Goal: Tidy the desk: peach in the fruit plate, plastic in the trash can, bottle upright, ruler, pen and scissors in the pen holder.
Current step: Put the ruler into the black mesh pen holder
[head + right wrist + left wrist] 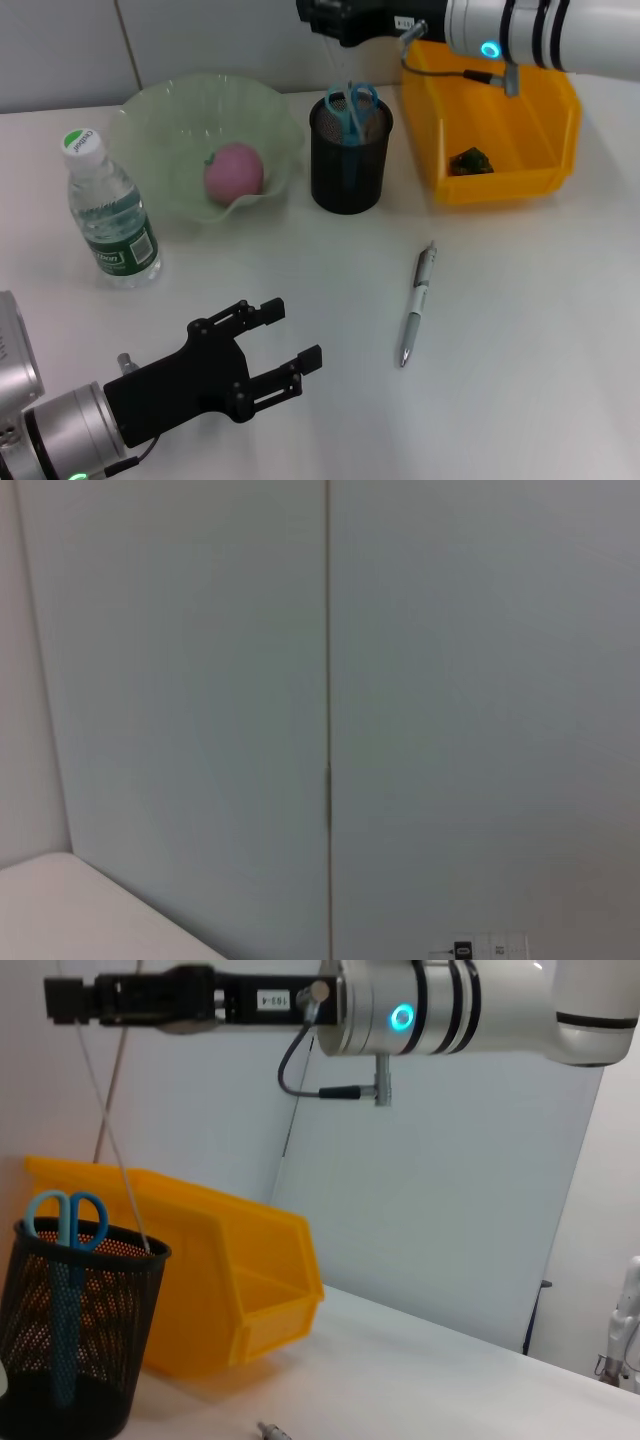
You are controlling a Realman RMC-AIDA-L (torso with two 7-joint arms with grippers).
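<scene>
Black left end effector [285, 345] hovers low over the white tabletop [520, 350], fingers spread and empty. Beyond, the pen [417, 303] lies flat; bottle [108, 212] upright; peach [234, 171] in the fruit plate [150, 110]; scissors [353, 108] in the pen holder [348, 165]. Right end effector [325, 20] hangs above the holder, finger state unclear.

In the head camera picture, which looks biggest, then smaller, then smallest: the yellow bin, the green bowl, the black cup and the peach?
1. Green bowl and yellow bin: look about alike, too close to rank.
2. Black cup.
3. Peach.
</scene>
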